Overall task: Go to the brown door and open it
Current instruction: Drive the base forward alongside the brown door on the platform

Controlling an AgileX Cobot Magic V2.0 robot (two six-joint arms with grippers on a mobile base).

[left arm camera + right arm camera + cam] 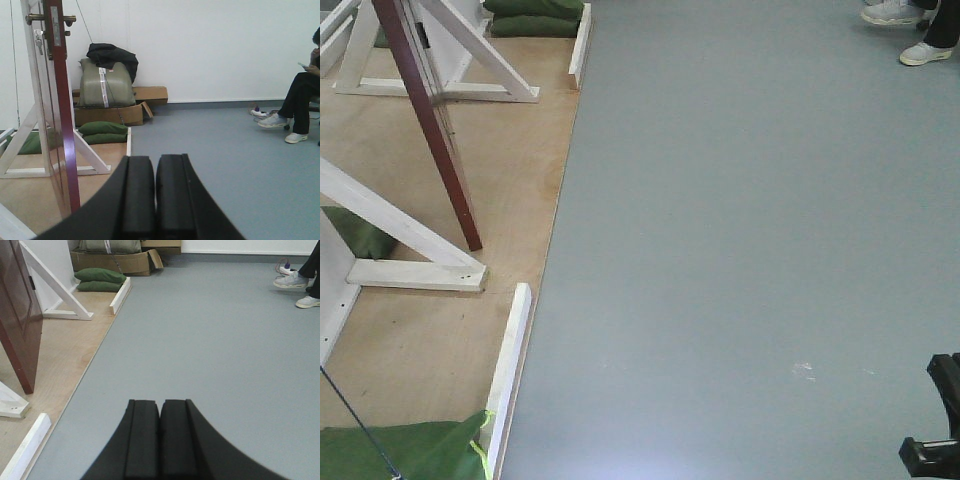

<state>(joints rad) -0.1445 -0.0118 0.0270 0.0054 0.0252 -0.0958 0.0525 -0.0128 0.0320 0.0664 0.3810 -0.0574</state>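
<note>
Tall glossy reddish-brown wooden door (63, 125) stands upright on the pale plywood platform (420, 350), ahead & left of both arms. Its curved brass lever handle (35, 18) sits high, up-left of the left gripper (155, 170), so the left arm's nearer. Left gripper & right gripper (160, 412) are both clenched, pads together, holding nothing; base prob. needs to close in leftward first.

Both the left tool (155, 167) and the right tool (160, 410) have matt black fingers. Left of the left tool, the brown door (68, 150) is glossy reddish wood with a brass-coloured metal handle (35, 18). Beyond it lie green cloth bags (102, 128) and cardboard boxes (150, 93). Ahead of the right tool the grey floor (210, 330) is smooth and faintly shiny. To its left are matt pale plywood (65, 350) and white-painted wooden frames (56, 282).
</note>
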